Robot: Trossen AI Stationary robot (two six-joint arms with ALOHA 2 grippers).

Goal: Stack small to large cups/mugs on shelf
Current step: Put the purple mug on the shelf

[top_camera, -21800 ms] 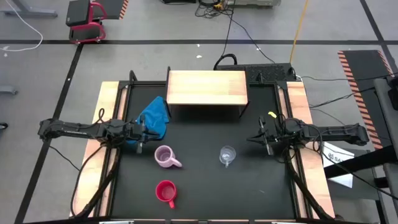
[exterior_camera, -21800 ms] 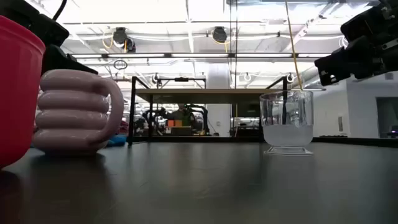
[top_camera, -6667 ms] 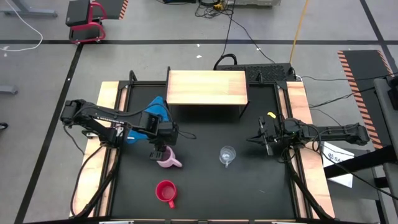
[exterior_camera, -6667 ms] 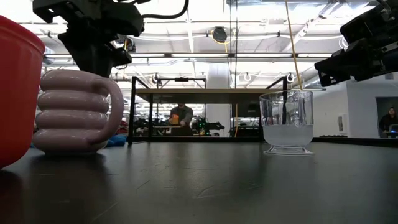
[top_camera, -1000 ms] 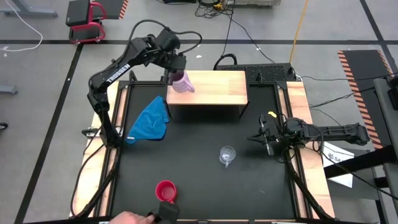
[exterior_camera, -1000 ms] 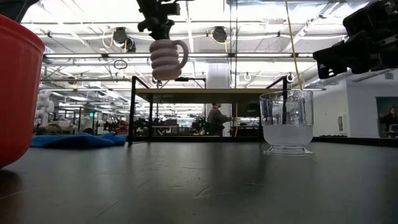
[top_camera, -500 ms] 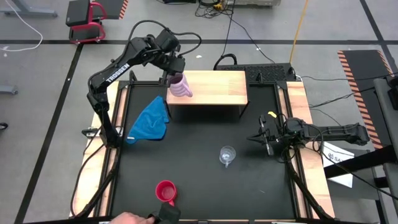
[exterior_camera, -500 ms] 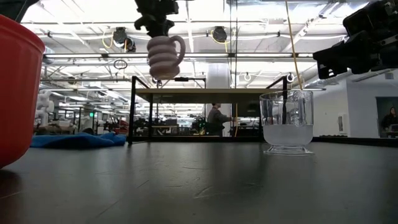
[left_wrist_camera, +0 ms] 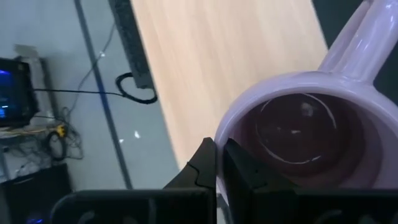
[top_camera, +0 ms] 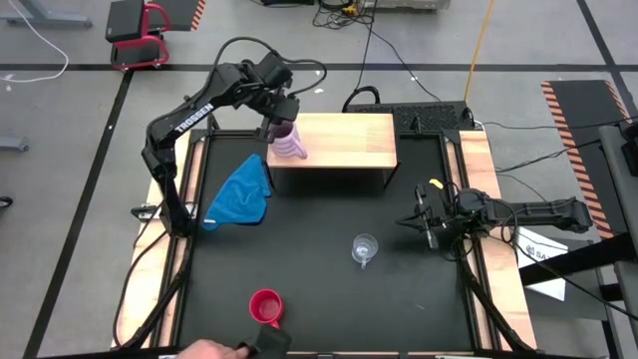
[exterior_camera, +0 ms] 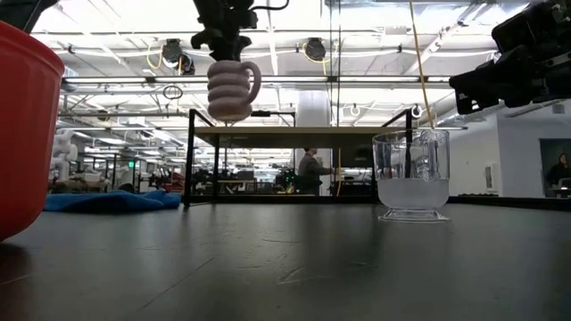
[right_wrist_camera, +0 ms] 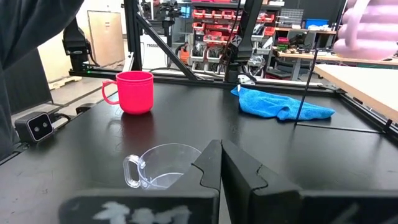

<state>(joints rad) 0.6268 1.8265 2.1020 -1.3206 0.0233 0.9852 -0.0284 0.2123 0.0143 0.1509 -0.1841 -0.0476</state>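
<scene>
We see the left gripper (top_camera: 276, 124) reaching out high over the shelf (top_camera: 344, 140), jaws pinching the lilac mug's (exterior_camera: 230, 89) rim; the right gripper (top_camera: 427, 224) rests, jaws pressed together.

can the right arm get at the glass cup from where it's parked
Probably yes: the right gripper, shut, sits at the table's right edge with bare tabletop between it and the glass cup, upright, handle toward the front edge.

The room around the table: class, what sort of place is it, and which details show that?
Probably a robotics lab or workshop. Hazard-striped tape marks the floor, cables trail across it, red parts bins fill racks behind the table, and workbenches recede under rows of ceiling lights.
</scene>
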